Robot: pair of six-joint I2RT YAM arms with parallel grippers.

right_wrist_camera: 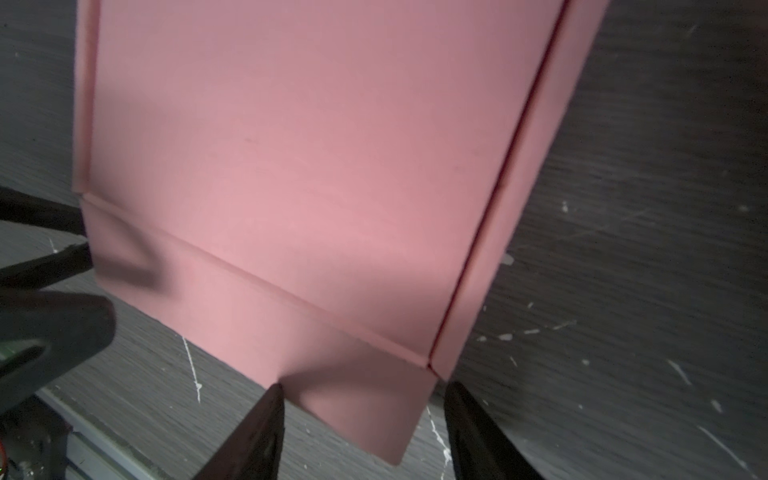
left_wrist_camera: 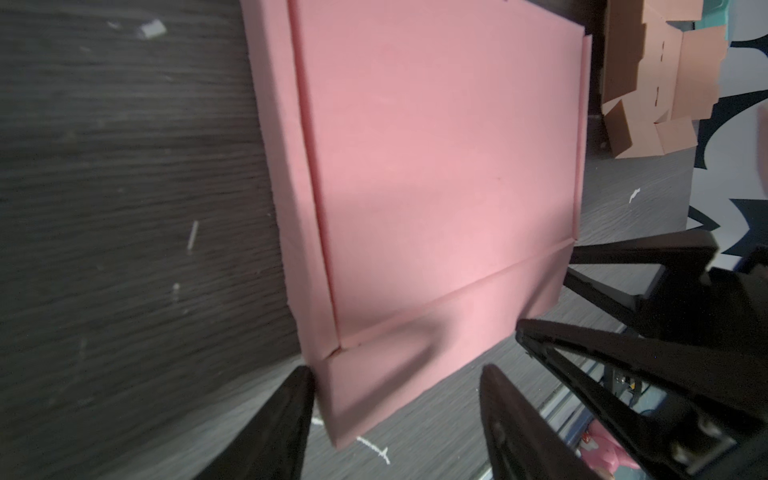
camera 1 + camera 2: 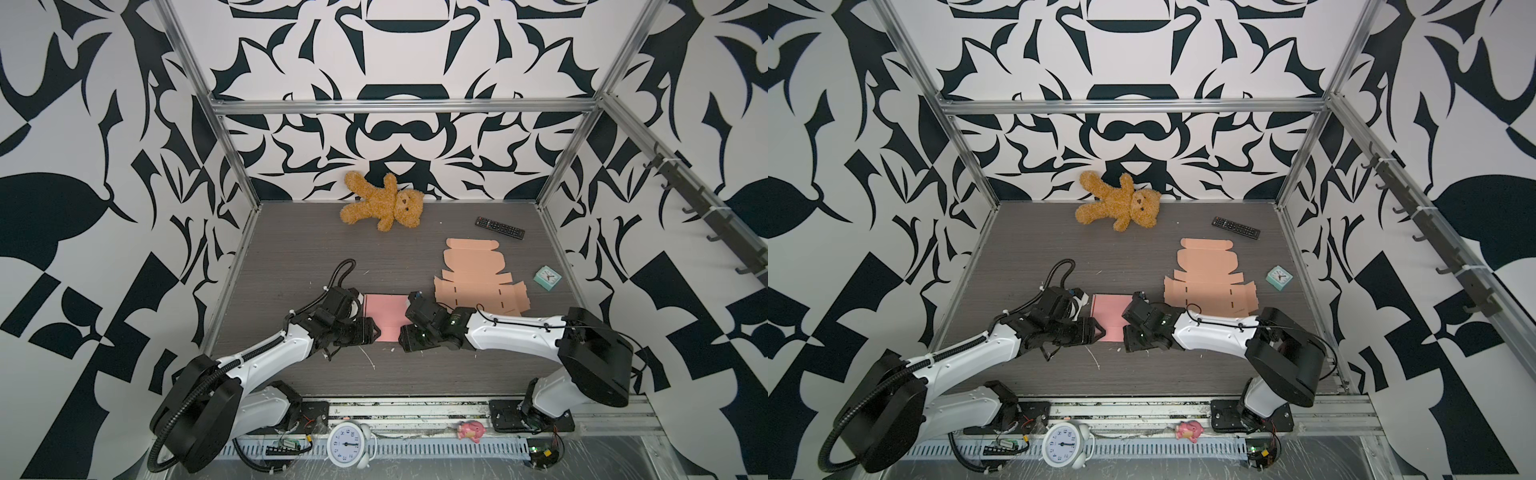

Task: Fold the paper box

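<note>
The paper box (image 3: 384, 316) (image 3: 1111, 316) is pink and lies flat-topped on the dark table between my two arms, its side walls and front flap creased. My left gripper (image 3: 376, 332) (image 2: 397, 370) is open at the box's (image 2: 436, 166) near left corner. One fingertip (image 2: 305, 374) touches the front flap's edge; the other stands off over the table. My right gripper (image 3: 402, 336) (image 1: 365, 386) is open at the near right corner of the box (image 1: 311, 166), and the flap's corner hangs between its fingers.
A flat peach cardboard cutout (image 3: 473, 278) (image 3: 1208, 278) lies just right of the pink box. Farther off are a teal clock (image 3: 547, 277), a remote (image 3: 500, 227) and a teddy bear (image 3: 384, 201). A white alarm clock (image 3: 347, 444) and a pink toy (image 3: 471, 431) sit on the front rail.
</note>
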